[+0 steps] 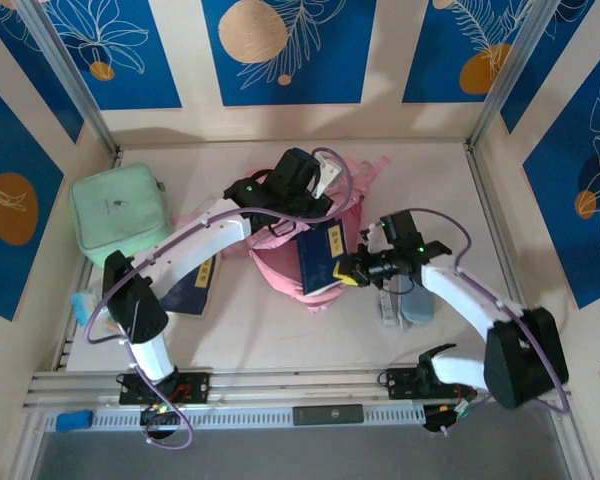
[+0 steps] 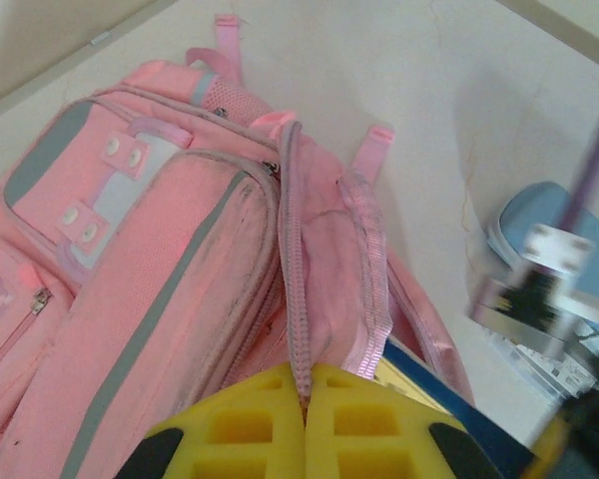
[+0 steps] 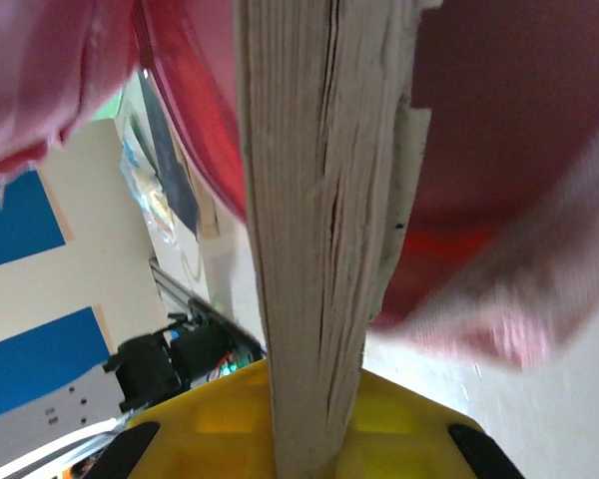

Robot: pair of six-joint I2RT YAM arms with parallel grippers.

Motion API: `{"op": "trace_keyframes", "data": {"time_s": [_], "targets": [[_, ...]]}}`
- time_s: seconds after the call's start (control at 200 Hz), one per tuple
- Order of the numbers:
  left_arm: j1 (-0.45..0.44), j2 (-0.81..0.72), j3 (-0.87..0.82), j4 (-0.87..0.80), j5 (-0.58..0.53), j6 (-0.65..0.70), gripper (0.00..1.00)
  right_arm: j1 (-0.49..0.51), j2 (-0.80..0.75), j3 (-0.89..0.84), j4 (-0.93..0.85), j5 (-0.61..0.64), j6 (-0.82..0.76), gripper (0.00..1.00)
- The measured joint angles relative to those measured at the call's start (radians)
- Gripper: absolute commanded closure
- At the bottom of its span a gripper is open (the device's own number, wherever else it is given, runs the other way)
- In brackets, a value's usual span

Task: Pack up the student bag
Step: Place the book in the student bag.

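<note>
Packing is partway, by my read; student bag [image 1: 278, 264] lies mid-counter [image 1: 280, 335], slumped on its side between the two arms, main compartment unzipped.

Left gripper [image 2: 304, 404]: yellow pads pressed together on the bag's zip edge, pinching the opening rim; looks like it's holding the mouth up for the other arm.

Right gripper [image 1: 348, 274]: clamped on a blue book [image 1: 322, 255]; the wrist view has the page block squeezed between the pads, pink fabric close on both sides; book sits at the bag's mouth, leading end apparently in, most of the cover outside in the top view; insertion not finished.

Likely left to pack, judging from what's on the counter:
- second blue book [image 1: 195, 285], flat under the left arm, near the bag
- mint green zip case [image 1: 115, 215], far left, close beside the bag
- blue-grey pouch [image 1: 417, 303] just right of the bag, with a pale flat item [image 1: 388, 306] beside it; can't tell what that is

Can't see what's already inside; zip not yet closed; call it early to middle of the job.
</note>
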Motion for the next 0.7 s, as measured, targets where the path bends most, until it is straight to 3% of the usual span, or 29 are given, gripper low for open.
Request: {"op": "trace_keyframes", "data": {"time_s": [0.09, 0.3, 0.395, 0.57, 0.7], "targets": [[0.0, -0.012, -0.004, 0.001, 0.002, 0.0, 1.0, 0.015, 0.116, 0.076, 0.076, 0.02, -0.011, 0.97], [0.0, -0.021, -0.005, 0.024, 0.003, -0.006, 1.0, 0.013, 0.321, 0.19, 0.196, 0.089, -0.028, 0.64], [0.0, -0.021, -0.007, 0.031, -0.008, -0.007, 1.0, -0.001, 0.37, 0.212, 0.204, 0.123, -0.035, 0.53], [0.0, -0.021, -0.007, 0.034, -0.019, -0.006, 1.0, -0.015, 0.317, 0.2, 0.14, 0.224, -0.049, 0.53], [0.0, -0.021, -0.007, 0.034, -0.019, -0.007, 1.0, 0.023, 0.171, 0.135, 0.086, 0.315, -0.048, 0.67]]}}
